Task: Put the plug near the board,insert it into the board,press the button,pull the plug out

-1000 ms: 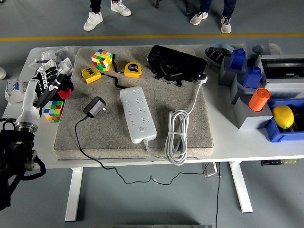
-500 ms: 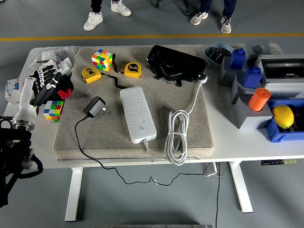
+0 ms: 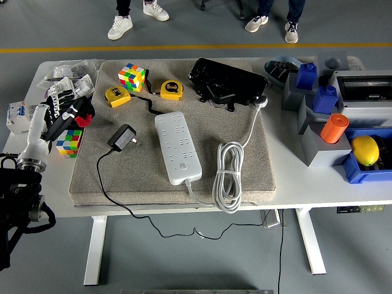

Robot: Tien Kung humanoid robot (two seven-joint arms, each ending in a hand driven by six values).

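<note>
Plug (image 3: 122, 137) lies untouched on the mat, right of and nearer than the left hand (image 3: 68, 105), which has shifted slightly, fingers loosely spread, nothing held; approach barely begun.

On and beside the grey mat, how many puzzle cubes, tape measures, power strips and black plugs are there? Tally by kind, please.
Puzzle cubes: 2, one on the mat, one beside its left edge
Yellow tape measures: 2
White power strip: 1
Black plug: 1
Total: 6
</note>
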